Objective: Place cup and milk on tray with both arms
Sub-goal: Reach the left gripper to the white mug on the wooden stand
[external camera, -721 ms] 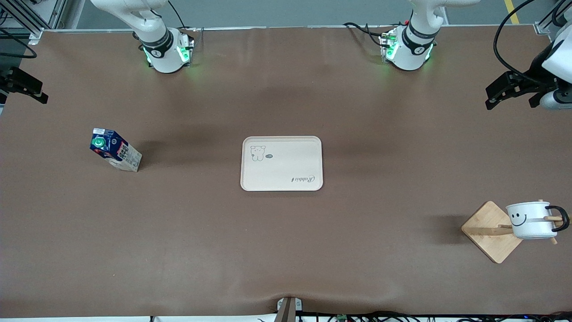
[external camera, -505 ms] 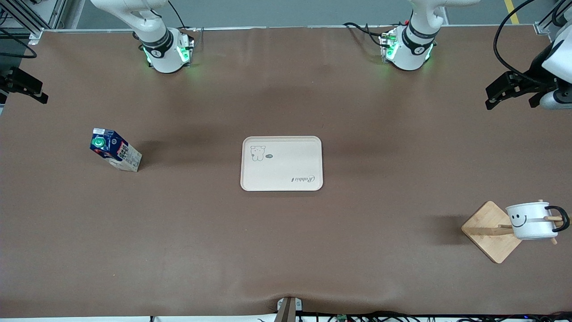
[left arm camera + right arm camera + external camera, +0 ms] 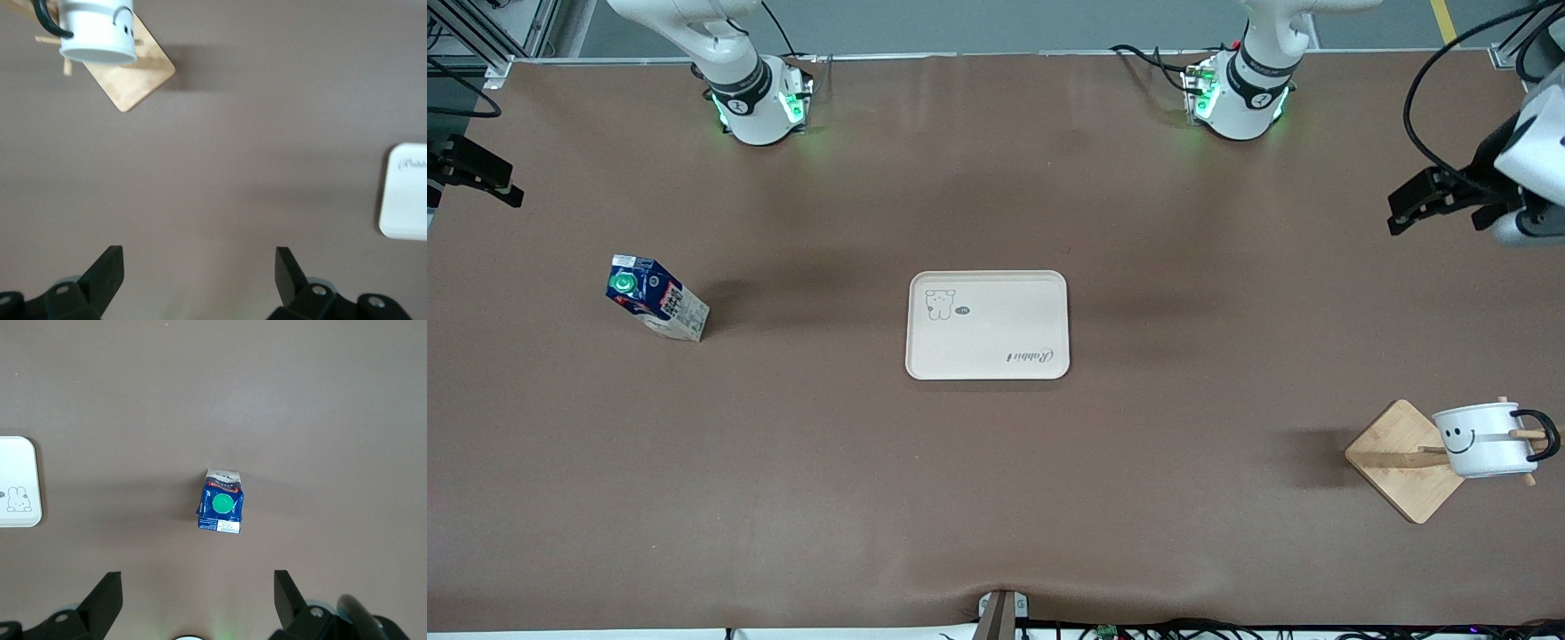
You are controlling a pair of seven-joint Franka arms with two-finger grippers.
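The cream tray (image 3: 987,324) lies flat in the middle of the table. The blue and white milk (image 3: 656,298) stands toward the right arm's end, its green cap showing. In the right wrist view the milk (image 3: 221,501) is ahead of my open right gripper (image 3: 198,580), which holds nothing. That right gripper (image 3: 503,182) hovers over the table's edge. The white smiley cup (image 3: 1485,438) hangs by its handle on a wooden rack (image 3: 1400,462) toward the left arm's end. My left gripper (image 3: 1398,212) hovers open and empty over bare table; its wrist view shows the cup (image 3: 97,33) ahead of the left gripper (image 3: 199,257).
The rack's square wooden base (image 3: 137,83) sits under the cup, with pegs sticking out. A corner of the tray (image 3: 405,193) shows in the left wrist view, and the tray (image 3: 17,480) also in the right one. Brown table surface surrounds everything.
My left gripper has shifted slightly over the table. The right gripper, cup, milk and tray have not moved.
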